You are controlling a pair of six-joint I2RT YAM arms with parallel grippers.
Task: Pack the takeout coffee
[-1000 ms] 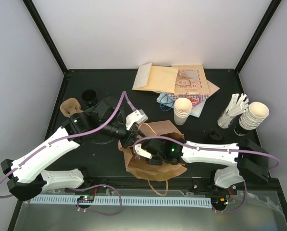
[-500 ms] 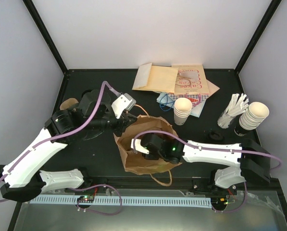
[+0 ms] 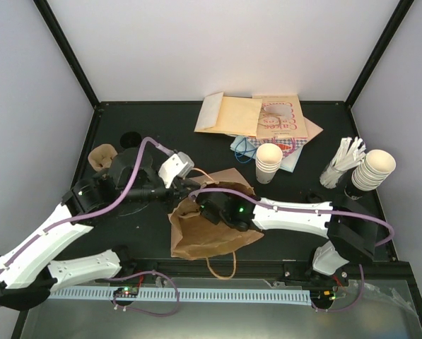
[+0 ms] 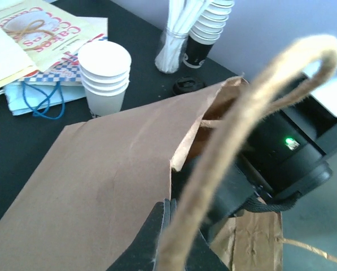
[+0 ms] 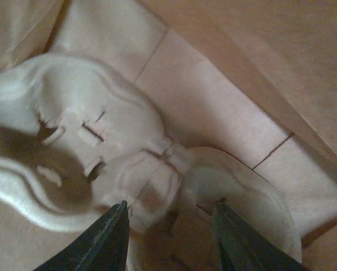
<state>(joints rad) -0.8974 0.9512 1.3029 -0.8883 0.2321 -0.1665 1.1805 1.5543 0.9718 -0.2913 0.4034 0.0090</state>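
Inside the paper bag [image 5: 253,73], the right gripper [image 5: 169,210] hangs spread over a pulp cup carrier [image 5: 95,141]

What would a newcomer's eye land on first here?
The brown paper bag at table centre, with the right gripper deep inside it, jaws open above a pale moulded pulp cup carrier lying on the bag's floor. At the bag's mouth, the left gripper pinches the paper rim, and the twine handle arches up.
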